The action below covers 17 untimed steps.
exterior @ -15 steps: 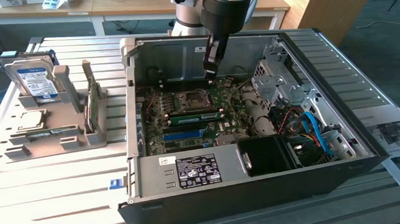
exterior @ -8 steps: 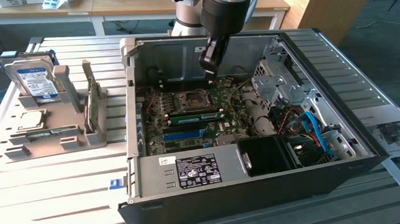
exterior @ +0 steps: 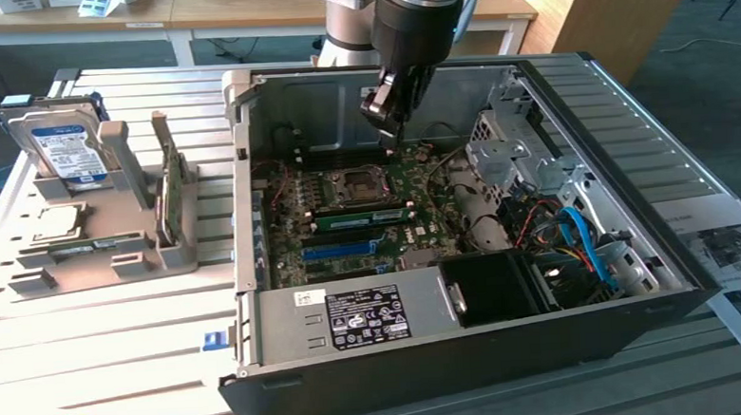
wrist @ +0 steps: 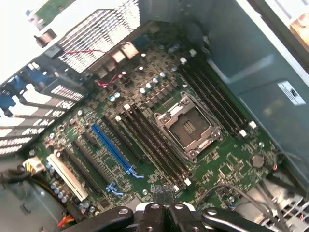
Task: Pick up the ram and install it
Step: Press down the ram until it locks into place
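Exterior view: black gripper (exterior: 388, 121) hangs inside the open black computer case (exterior: 480, 354) above the green motherboard (exterior: 359, 218), fingers together, holding nothing; thin green ram stick (exterior: 167, 194) stands upright in the grey holder (exterior: 94, 255) on the bench

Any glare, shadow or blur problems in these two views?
Exterior view: even daylight, with the computer case interior partly shadowed around the drive bays. Wrist view: overexposed white beyond the vented rear panel; the motherboard looks slightly soft.
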Available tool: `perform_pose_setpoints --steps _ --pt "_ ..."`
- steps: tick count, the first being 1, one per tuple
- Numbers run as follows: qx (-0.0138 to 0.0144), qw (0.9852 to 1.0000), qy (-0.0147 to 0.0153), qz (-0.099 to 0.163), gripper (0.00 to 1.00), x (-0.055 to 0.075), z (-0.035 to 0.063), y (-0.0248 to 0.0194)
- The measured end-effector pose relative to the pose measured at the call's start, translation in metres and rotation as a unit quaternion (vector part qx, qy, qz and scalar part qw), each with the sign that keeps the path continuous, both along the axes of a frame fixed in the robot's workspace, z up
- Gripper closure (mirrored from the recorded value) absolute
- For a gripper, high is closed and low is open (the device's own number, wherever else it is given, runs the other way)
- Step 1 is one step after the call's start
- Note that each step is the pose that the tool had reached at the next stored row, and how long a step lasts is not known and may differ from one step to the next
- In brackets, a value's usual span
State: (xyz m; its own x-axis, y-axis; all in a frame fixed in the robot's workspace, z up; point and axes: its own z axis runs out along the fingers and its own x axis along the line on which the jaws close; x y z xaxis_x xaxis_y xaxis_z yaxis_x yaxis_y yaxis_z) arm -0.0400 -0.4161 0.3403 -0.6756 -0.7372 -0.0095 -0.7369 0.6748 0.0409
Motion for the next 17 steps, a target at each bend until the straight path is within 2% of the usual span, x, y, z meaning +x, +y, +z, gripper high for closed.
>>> perform_pose_setpoints --steps 4,9,13,17 --pt "0.0000 0.9994 0.0000 -0.035 0.89 0.0000 -0.0009 0.0000" --pt "0.0000 0.9970 0.0000 -0.078 0.89 0.0000 -0.0020 0.0000" --pt "0.0001 0.9937 0.0000 -0.112 0.89 0.0000 -0.0030 0.0000" --pt "0.0001 0.9891 0.0000 -0.147 0.89 0.0000 -0.0039 0.0000"
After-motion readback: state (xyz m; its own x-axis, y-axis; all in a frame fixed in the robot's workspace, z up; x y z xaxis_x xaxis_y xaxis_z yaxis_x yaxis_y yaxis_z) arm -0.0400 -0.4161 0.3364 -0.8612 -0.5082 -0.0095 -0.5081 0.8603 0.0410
